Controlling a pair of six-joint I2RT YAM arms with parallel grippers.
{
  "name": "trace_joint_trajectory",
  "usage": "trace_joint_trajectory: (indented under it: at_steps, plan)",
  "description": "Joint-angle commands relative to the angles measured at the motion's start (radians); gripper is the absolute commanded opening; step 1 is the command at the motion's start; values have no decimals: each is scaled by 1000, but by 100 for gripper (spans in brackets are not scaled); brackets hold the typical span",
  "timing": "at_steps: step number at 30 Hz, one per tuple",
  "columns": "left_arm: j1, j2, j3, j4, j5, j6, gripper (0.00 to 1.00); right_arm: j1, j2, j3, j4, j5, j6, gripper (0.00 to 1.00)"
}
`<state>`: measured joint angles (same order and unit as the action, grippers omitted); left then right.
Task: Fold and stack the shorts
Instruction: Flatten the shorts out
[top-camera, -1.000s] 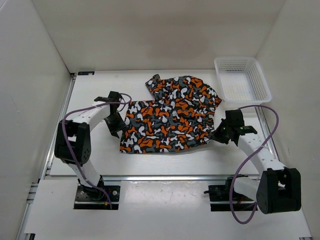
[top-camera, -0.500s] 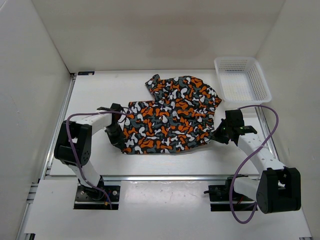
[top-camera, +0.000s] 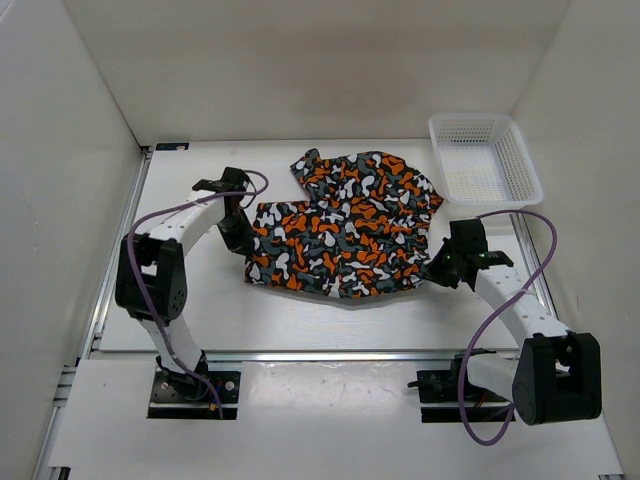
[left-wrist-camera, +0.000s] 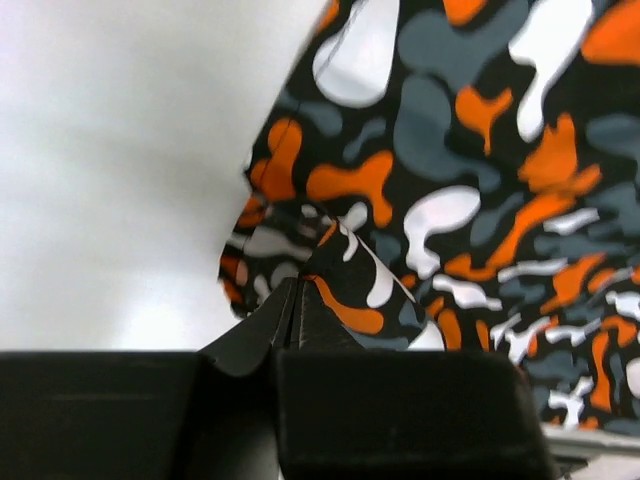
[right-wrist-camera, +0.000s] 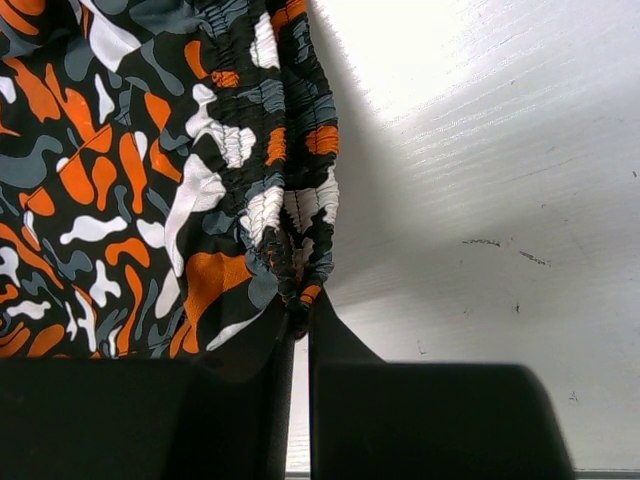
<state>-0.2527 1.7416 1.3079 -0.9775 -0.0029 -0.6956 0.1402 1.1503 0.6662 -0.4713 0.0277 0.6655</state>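
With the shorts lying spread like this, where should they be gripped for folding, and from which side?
At the outer edges, each from its own side. The shorts lie flat, so only the edges offer a pinchable ridge: the left gripper is shut on the left edge, the right gripper on the near end of the gathered waistband. Both come in low from outside.
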Motion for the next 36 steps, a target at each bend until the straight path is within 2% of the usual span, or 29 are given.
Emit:
trace_joint_trajectory:
  at_steps: [1,8,12,14,15,16,17,19,20,22,25,28,29,32,33,36]
  plan:
    - [-3,71,42,-26,-40,13,10,-1,9,32,8,32,-9,1]
    - [32,122,54,-23,-65,17,10,-1,55,64,8,32,-9,1]
    - [32,159,67,-23,-54,41,23,-1,86,85,8,32,-18,1]
    - [32,144,80,-32,-54,41,39,-1,86,113,8,32,-18,1]
    - [32,128,91,-42,-68,41,53,-1,86,113,8,32,-18,1]
    - [32,96,106,-43,-68,41,55,-1,86,125,8,32,-18,1]
    - [42,81,116,-59,-78,41,76,-1,86,134,8,32,-18,1]
    - [52,27,151,-110,-109,41,91,-1,86,134,8,22,-18,1]
    - [52,6,151,-125,-120,41,93,-1,86,144,8,21,-18,1]
    - [52,-45,160,-151,-129,30,94,-1,86,144,8,12,-18,1]
    - [52,-161,81,-164,-76,12,87,-1,86,144,8,12,-18,1]
    - [40,-264,-76,-127,16,-21,83,-1,86,135,8,3,-18,1]
    - [11,-289,-158,-116,17,-59,80,-1,86,134,17,3,-18,1]
    - [-14,-393,-277,-96,44,-117,71,-1,86,134,17,3,-18,1]
    - [-14,-440,-348,-81,56,-140,64,-1,86,134,17,3,-18,1]
    - [-23,-476,-424,3,122,-150,59,-1,95,125,28,-6,-27,1]
